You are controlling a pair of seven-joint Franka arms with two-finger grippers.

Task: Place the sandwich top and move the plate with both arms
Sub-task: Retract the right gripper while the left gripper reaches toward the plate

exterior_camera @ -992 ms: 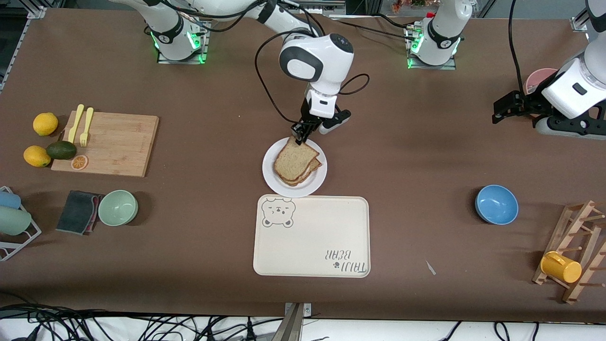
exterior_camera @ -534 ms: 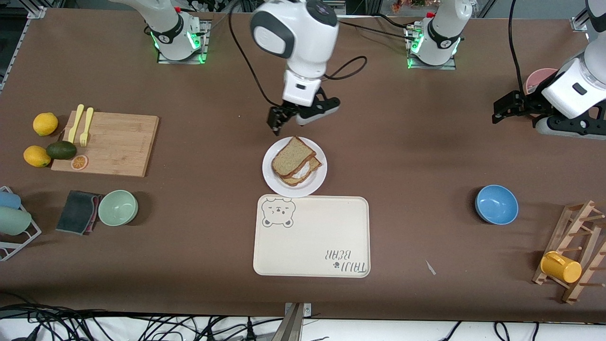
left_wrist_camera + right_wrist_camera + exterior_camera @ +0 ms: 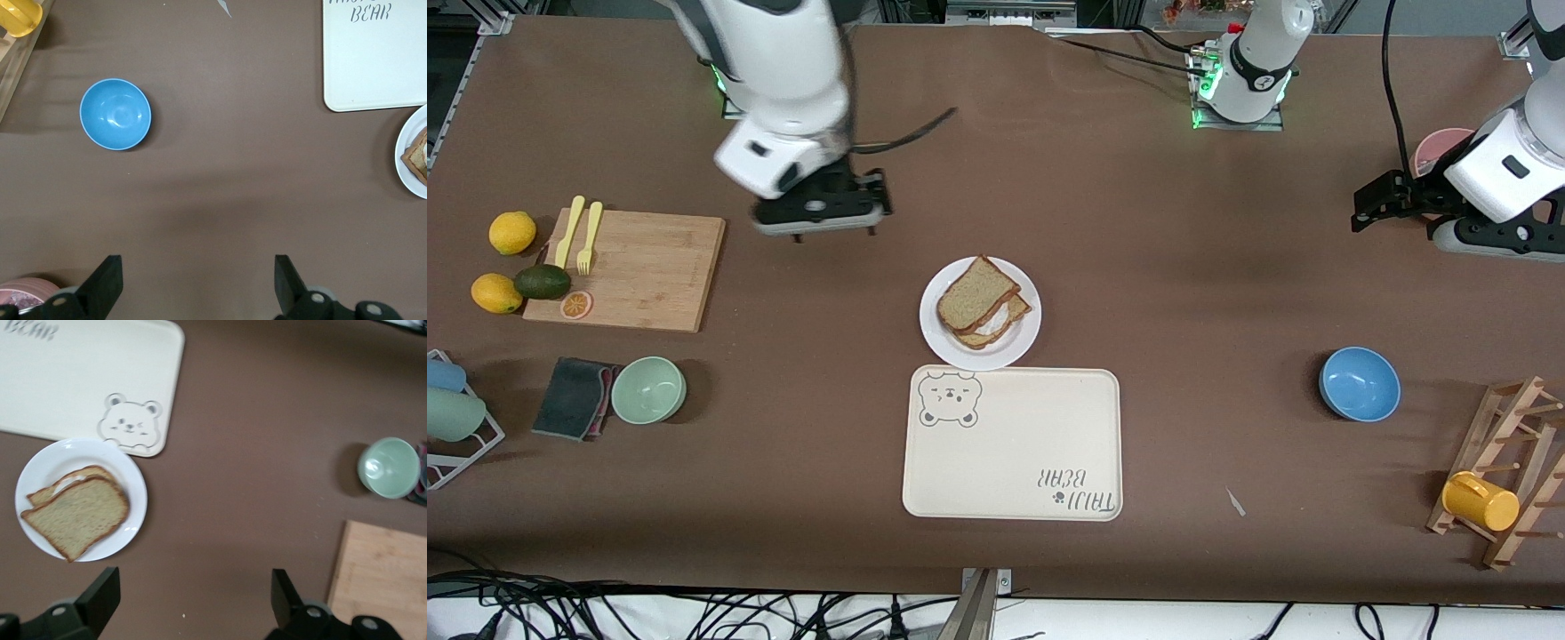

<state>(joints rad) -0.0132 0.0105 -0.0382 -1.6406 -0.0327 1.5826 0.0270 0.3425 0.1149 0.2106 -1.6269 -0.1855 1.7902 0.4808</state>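
The sandwich top (image 3: 976, 293), a brown speckled slice, lies on a lower slice with egg (image 3: 1007, 320) on the white plate (image 3: 996, 354), just farther from the front camera than the bear-print tray. My right gripper (image 3: 831, 231) is open and empty, up in the air over bare table between the plate and the cutting board. Its wrist view shows the slice (image 3: 77, 517), the plate (image 3: 40, 470) and the gripper's (image 3: 192, 600) wide-apart fingers. My left gripper (image 3: 1360, 213) waits open near the left arm's end; its gripper (image 3: 197, 283) holds nothing, and the plate's rim (image 3: 408, 160) shows at that view's edge.
The cream tray (image 3: 1014, 444) lies beside the plate, nearer the front camera. A blue bowl (image 3: 1359, 384) and a wooden rack with a yellow cup (image 3: 1480, 500) are toward the left arm's end. A cutting board (image 3: 636, 271), fruit and a green bowl (image 3: 648, 389) are toward the right arm's end.
My right gripper let go of the top slice, rose, and swung away from the plate toward the cutting board. The slice stays on the sandwich. The left arm has not moved.
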